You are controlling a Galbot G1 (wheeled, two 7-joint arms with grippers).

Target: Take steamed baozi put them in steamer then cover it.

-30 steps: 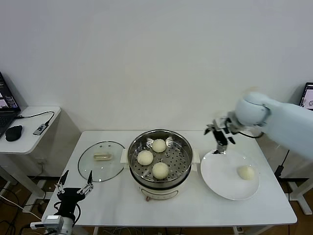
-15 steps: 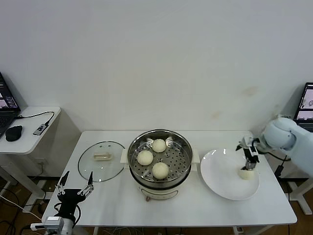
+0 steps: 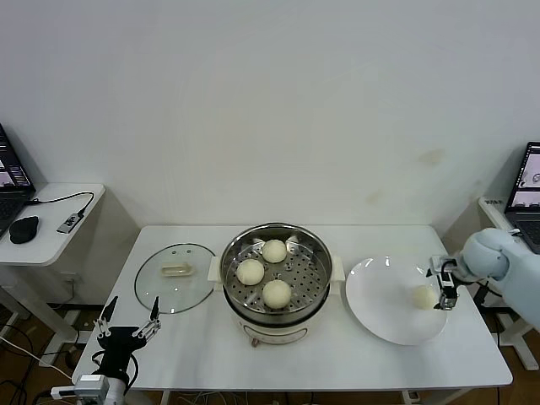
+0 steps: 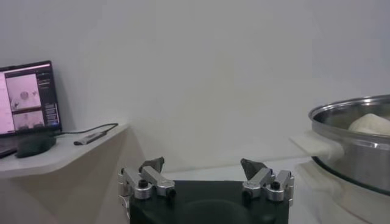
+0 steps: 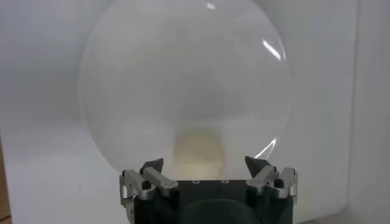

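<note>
The steamer stands mid-table with three baozi on its perforated tray: one at the back, one at the left, one at the front. A fourth baozi lies on the white plate at the right. My right gripper is open, low at the plate's right edge, just beside this baozi; the baozi sits between and ahead of the open fingers. The glass cover lies flat left of the steamer. My left gripper is open and idle above the table's front left corner.
A side desk at the far left holds a mouse and a laptop. Another laptop stands at the far right. The steamer rim shows in the left wrist view, off to one side.
My right gripper has swung from above the plate's back left, across it, down to the plate's right edge beside the baozi. The left arm has stayed still.
</note>
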